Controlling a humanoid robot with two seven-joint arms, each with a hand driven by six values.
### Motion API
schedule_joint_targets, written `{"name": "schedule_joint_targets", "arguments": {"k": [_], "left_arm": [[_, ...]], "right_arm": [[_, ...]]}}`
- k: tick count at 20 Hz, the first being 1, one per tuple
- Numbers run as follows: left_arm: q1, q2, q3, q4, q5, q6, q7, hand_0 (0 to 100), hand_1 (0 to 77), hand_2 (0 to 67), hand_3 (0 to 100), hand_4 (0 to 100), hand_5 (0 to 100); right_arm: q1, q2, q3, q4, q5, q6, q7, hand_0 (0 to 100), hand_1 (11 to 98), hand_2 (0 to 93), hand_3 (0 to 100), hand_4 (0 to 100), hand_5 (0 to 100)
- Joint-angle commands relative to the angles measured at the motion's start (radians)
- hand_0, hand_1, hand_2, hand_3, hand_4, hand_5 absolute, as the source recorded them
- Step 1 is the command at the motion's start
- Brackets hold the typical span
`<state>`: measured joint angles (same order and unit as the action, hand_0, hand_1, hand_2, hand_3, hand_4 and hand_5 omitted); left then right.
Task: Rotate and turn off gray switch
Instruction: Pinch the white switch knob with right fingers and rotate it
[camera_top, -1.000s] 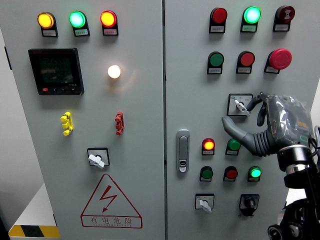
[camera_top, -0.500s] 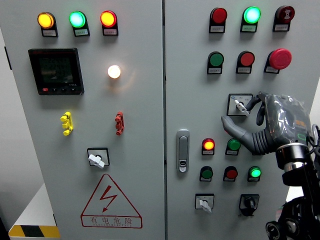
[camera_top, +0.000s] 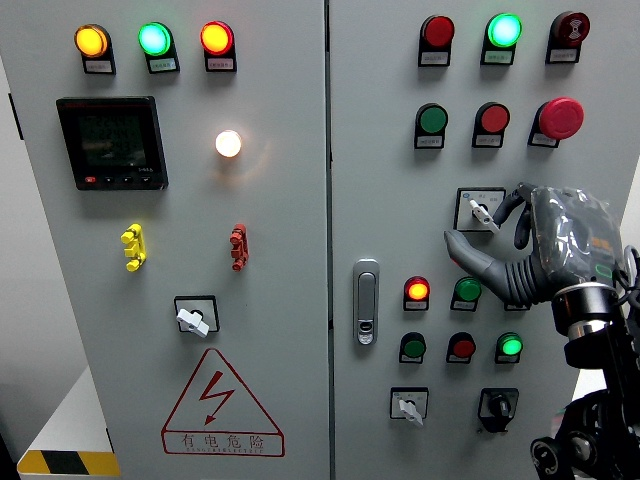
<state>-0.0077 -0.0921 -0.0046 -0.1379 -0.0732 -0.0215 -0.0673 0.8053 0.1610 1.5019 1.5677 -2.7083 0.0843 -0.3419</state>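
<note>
The right hand (camera_top: 520, 245) is up at the middle right of the picture, in front of a big gray panel (camera_top: 300, 250) full of lights and knobs. Its arm comes up from the bottom right corner. The gray switch (camera_top: 481, 211) sits in a small square frame just left of the hand, under a dark green button (camera_top: 432, 120) and a dark red button (camera_top: 493, 118). The little handle of the switch leans, with its top toward the upper left. One curled finger (camera_top: 510, 203) reaches to the switch from the right and looks like it touches the handle, or is very close to it. The thumb (camera_top: 470, 252) sticks out to the left, lower down, and is not on the switch. So the hand is partly curled but not squeezed around the knob; it is not gripping it from both sides. I think the step now is getting a hold on the switch, and the turning is not done. Next, the thumb likely needs to come up under the handle so finger and thumb pinch it, and then the wrist must twist. The left hand is not in the picture. There are two more gray switches lower on the panel, one at the lower left (camera_top: 193, 319) and one at the bottom just right (camera_top: 408, 407) of the middle, so the hand should stay on the upper one.
</note>
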Motion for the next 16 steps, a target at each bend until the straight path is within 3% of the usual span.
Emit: {"name": "schedule_joint_targets", "arguments": {"k": [1, 2, 4, 9, 16], "left_arm": [[0.000, 0.000, 0.000, 0.000, 0.000, 0.000, 0.001, 0, 0.0, 12.9, 18, 9, 12], [0.000, 0.000, 0.000, 0.000, 0.000, 0.000, 0.000, 0, 0.0, 12.9, 18, 9, 12], [0.000, 0.000, 0.000, -0.002, 0.001, 0.000, 0.001, 0, 0.0, 12.9, 18, 9, 12], [0.000, 0.000, 0.000, 0.000, 0.000, 0.000, 0.001, 0, 0.0, 12.9, 18, 9, 12], [0.000, 0.000, 0.000, 0.000, 0.000, 0.000, 0.001, 0, 0.0, 12.9, 18, 9, 12]], "right_arm": [[0.002, 0.0000, 0.000, -0.005, -0.014, 0.000, 0.000, 6, 35.2, 66.2, 93, 93, 100], [0.002, 0.0000, 0.000, -0.006, -0.016, 0.000, 0.000, 9, 35.1, 66.5, 93, 93, 100], [0.009, 0.0000, 0.000, -0.011, -0.016, 0.000, 0.000, 24, 34.7, 67.6, 94, 93, 100], [0.015, 0.0016, -0.002, -0.020, -0.024, 0.000, 0.000, 43, 33.1, 68.1, 95, 93, 100], [0.017, 0.0016, -0.003, -0.021, -0.024, 0.000, -0.002, 50, 32.7, 69.0, 95, 93, 100]]}}
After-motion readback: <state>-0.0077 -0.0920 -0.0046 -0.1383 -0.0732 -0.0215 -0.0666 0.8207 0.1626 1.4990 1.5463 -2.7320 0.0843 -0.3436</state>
